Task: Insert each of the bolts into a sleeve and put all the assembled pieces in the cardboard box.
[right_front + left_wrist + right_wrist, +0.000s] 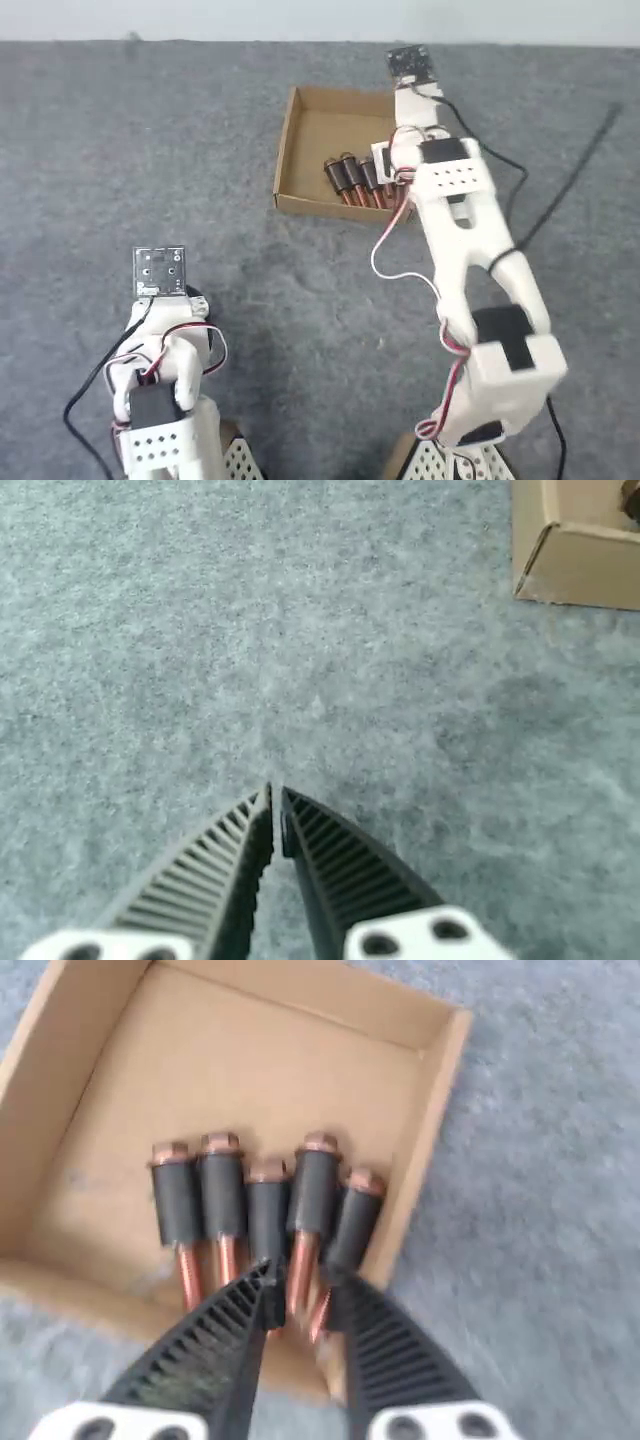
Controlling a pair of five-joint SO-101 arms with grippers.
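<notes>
- Cardboard box (330, 125): sits open side up in the upper middle of the high view, within reach of the right arm (460, 215), so finished pieces can be lowered straight in.
- Assembled pieces (352, 180): lie inside the box, five side by side against the wall at the bottom of the high view, toward its right corner.
- In the right wrist view, the same pieces (268, 1210): show dark sleeves round copper bolts, heads toward the middle of the box (300, 995), bare ends toward the nearer wall. Probably lined up so because each is let go at the same reach.
- Right gripper (300, 1285): hangs just over the bare ends of the row, jaws nearly shut and still closing, a copper end seen between them. Grips nothing by the look of it, and reads more as closing up after a release over the box than a grab.
- Right arm: stretches from the lower right of the high view up to the box and hides its right side.
- Left gripper (277, 798): hovers over grey carpet (200, 630), jaws together with nothing between them. Box corner (570, 575) in the upper right of that view, well apart.
- Left arm (165, 350): folded at the lower left of the high view, likely parked out of the way, since the work in hand is at the box.
- With five pieces boxed, looks near the end of the task.
</notes>
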